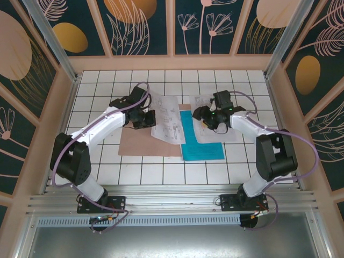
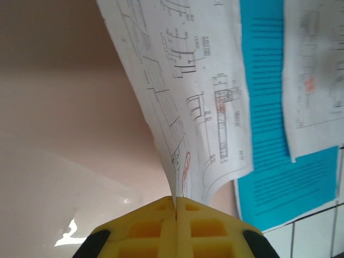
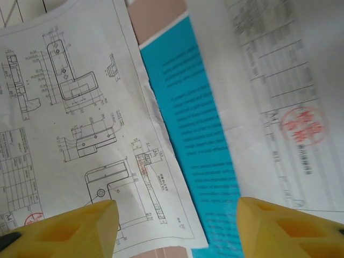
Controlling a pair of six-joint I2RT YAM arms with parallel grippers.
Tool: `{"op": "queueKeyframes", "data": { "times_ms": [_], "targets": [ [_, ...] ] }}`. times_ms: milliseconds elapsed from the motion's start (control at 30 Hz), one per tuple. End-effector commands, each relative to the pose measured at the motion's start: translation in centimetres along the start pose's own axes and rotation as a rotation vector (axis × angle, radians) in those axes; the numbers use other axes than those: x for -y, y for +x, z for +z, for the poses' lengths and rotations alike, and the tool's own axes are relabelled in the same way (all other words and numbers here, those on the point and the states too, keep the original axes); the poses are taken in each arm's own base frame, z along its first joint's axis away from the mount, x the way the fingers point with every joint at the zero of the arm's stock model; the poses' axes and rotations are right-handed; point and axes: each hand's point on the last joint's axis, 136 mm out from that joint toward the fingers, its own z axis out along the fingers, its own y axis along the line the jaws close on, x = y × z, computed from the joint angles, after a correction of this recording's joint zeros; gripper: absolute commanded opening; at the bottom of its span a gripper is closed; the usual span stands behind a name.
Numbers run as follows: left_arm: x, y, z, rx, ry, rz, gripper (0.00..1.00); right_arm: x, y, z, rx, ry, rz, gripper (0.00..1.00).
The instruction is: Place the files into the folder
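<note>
Sheet (image 2: 188,107) edge pinched in left jaws; right jaws apart.

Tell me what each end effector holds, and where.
The left end effector pinches the white drawing sheet at its edge by the red stamp. The right end effector is open, holding nothing.

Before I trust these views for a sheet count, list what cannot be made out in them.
1. Left wrist view: how many sheets the left gripper pinches; the drawing sheet curls over its own pinched edge.
2. Top view: how far right the folder reaches; the drawing sheet and teal sheet cover it.
3. Right wrist view: the wording of the red stamp on the right white sheet; blurred.
</note>
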Motion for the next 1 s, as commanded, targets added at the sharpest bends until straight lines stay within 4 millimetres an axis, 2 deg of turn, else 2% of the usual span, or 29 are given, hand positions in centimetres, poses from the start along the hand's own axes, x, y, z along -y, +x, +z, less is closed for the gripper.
{"op": "queueKeyframes", "data": {
  "times_ms": [0, 167, 367, 567, 967],
  "targets": [
    [-2.6, 0.9, 0.3, -0.02, -0.111, 0.025, 0.0, -2.7, 0.0, 1.3, -0.022, -0.064, -0.024, 0.61],
    [-5.1, 1.6, 1.8, -0.02, -0.199, 0.03, 0.0, -4.3, 1.6, 4.3, -0.099, -0.086, -0.05, 0.61],
    [-5.4, 1.8, 2.9, -0.014, -0.193, 0.016, 0.0, -5.0, 3.3, 7.1, -0.161, -0.083, -0.06, 0.6],
    [-5.8, 2.1, 3.2, -0.019, -0.201, 0.014, 0.0, -4.7, 4.4, 8.5, -0.197, -0.041, -0.069, 0.61],
    [-5.9, 2.4, 3.5, -0.026, -0.198, 0.012, 0.0, -3.6, 5.8, 9.4, -0.223, -0.017, -0.075, 0.6]
  ]
}}
